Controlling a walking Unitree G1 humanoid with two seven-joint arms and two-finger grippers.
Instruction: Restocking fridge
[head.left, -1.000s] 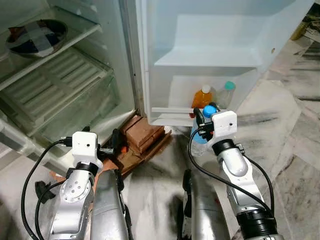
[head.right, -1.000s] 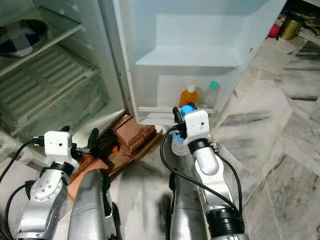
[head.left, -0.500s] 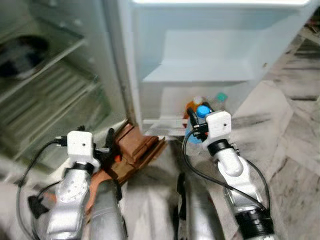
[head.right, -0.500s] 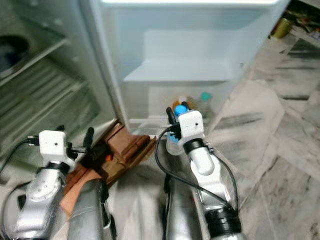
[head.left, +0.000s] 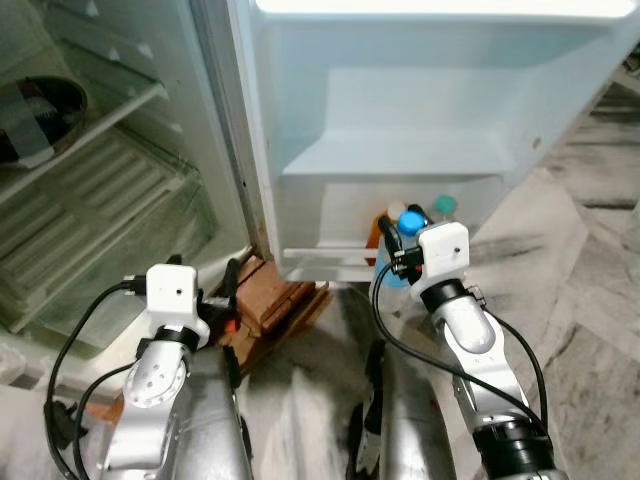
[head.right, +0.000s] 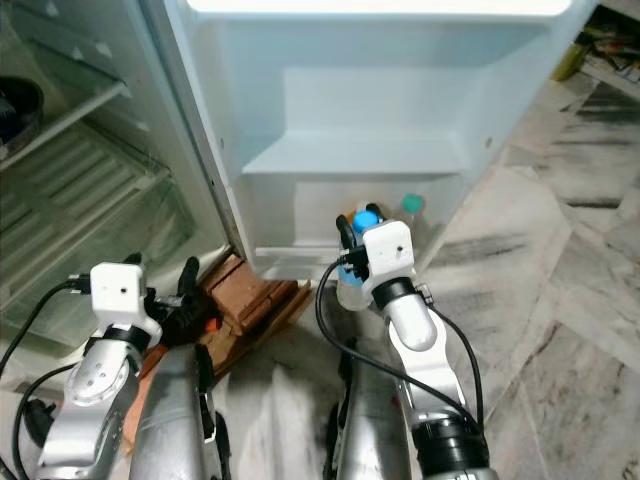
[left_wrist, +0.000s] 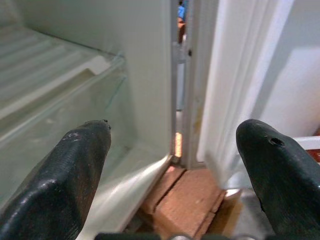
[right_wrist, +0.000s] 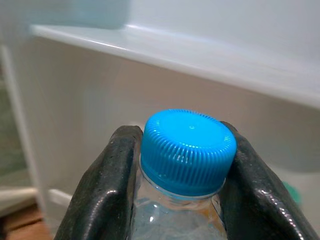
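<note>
In the left eye view, a clear bottle (head.left: 392, 268) with a blue cap (head.left: 410, 222) is held up by the right gripper (head.left: 400, 262) in front of the low shelf (head.left: 330, 262) of the open fridge door (head.left: 420, 110). The bottle is gripped at its neck. An orange drink bottle (head.left: 386, 222) and a bottle with a green cap (head.left: 444, 206) are seen just behind it on that shelf. The left gripper (head.left: 226, 295) is held low near some brown bricks (head.left: 280, 305) under the fridge. A dark bowl (head.left: 35, 105) is seen on a glass shelf (head.left: 85, 125) inside the fridge.

In the right eye view, the same scene is shown, with grey marble floor (head.right: 560, 330) spread out on the right.

In the left wrist view, the 2 black fingers (left_wrist: 65, 175) of the left gripper are spread wide apart, and nothing is held between them. The fridge's clear drawer (left_wrist: 75, 115) and the bricks are seen past them.

In the right wrist view, the 2 black fingers (right_wrist: 107, 185) of the right gripper are pressed against both sides of the blue cap and neck. A white door shelf (right_wrist: 200, 60) is seen above the cap.
</note>
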